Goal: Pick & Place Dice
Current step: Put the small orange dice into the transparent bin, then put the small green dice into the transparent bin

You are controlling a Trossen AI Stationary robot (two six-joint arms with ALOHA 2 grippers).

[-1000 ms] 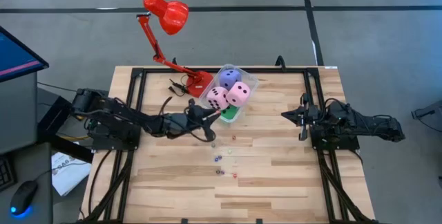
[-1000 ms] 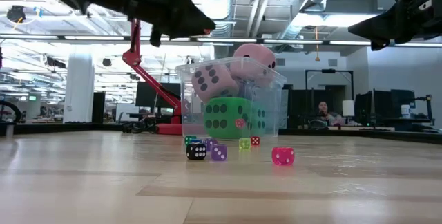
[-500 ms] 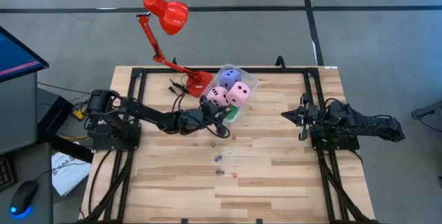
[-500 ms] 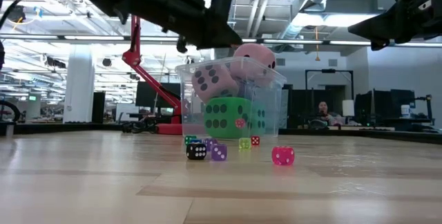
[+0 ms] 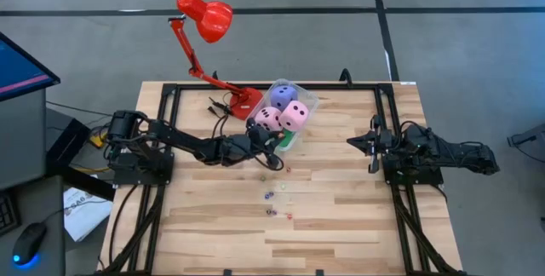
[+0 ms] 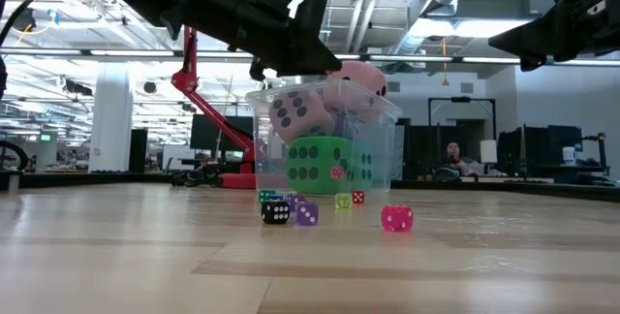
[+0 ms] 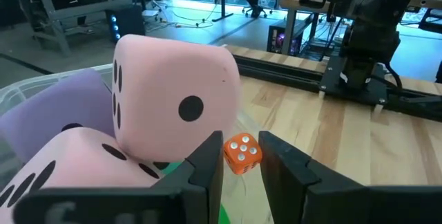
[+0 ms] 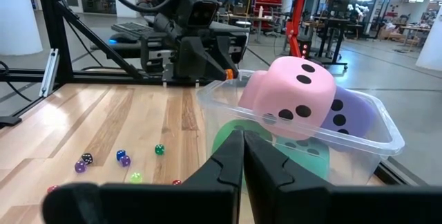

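A clear tub (image 5: 304,99) at the far middle of the table holds two pink dice (image 5: 295,114) (image 5: 267,120), a purple one (image 5: 283,97) and a green one (image 6: 315,164) at the bottom. My left gripper (image 5: 271,140) hovers at the tub's near rim, shut on a tiny orange die (image 7: 242,153). Several tiny coloured dice (image 5: 271,196) lie on the wood nearer the front; the low view shows them as black (image 6: 275,212), purple (image 6: 307,214) and magenta (image 6: 396,219). My right gripper (image 5: 351,142) waits shut at the right, raised clear of the table (image 5: 341,225). My left gripper pinches the tiny orange die by two opposite faces (image 7: 228,156) between its two fingertips (image 7: 210,151). The die is lifted clear, in the air beside the upper pink die (image 7: 173,99) and above the tub's rim.
A red desk lamp (image 5: 204,20) stands on its base (image 5: 243,99) at the far edge, left of the tub. Black arm frames run along both sides of the table. Bare wood lies in front of the scattered tiny dice.
My left gripper has travelled toward the table's right edge, up to the tub's near rim, staying raised above the table. The big dice and the tiny dice on the wood have not shifted.
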